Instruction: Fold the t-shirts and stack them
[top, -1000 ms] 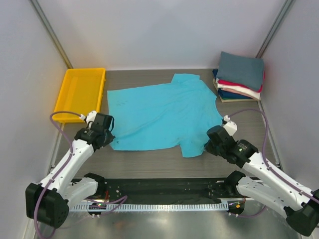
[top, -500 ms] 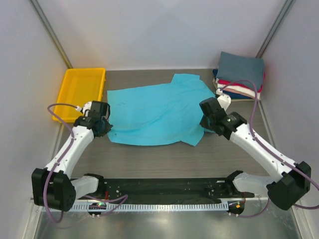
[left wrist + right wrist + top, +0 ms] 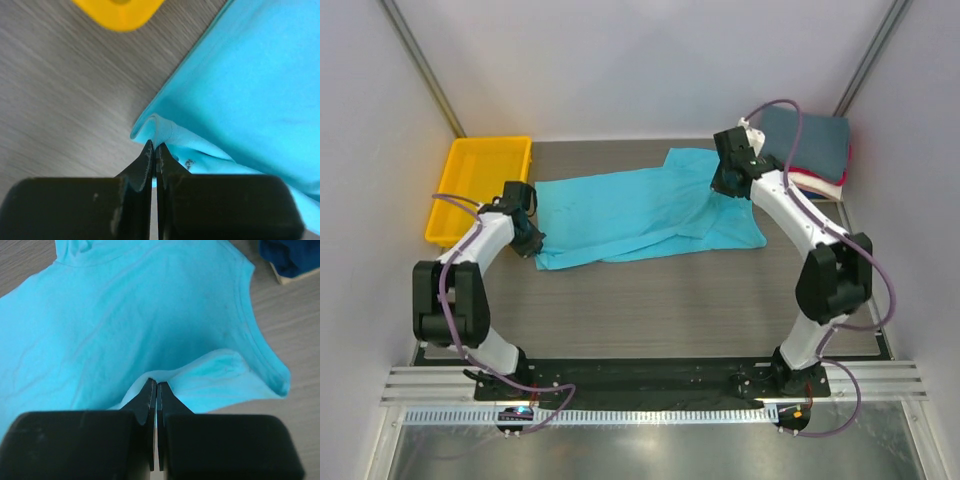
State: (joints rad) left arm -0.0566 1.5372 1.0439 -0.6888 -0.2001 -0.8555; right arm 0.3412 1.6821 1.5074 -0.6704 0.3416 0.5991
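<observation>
The turquoise t-shirt (image 3: 640, 210) lies across the middle of the table, its near edge being folded back toward the far half. My left gripper (image 3: 528, 240) is shut on the shirt's left corner; the left wrist view shows the hem (image 3: 165, 131) pinched between the tips (image 3: 155, 146). My right gripper (image 3: 725, 185) is shut on the shirt's right edge, near the sleeve; the right wrist view shows cloth (image 3: 150, 330) bunched at the tips (image 3: 154, 383). The folded stack (image 3: 802, 150), slate-grey on top over red, cream and navy shirts, sits at the back right.
A yellow plastic tray (image 3: 480, 185) stands at the back left, close to my left gripper; its corner shows in the left wrist view (image 3: 117, 11). White walls enclose the table. The stack's navy edge (image 3: 292, 255) shows in the right wrist view.
Both grippers have carried the shirt's near edge away from me toward the far side, folding it over. The arms have stretched out, and the right gripper now sits close to the stack.
</observation>
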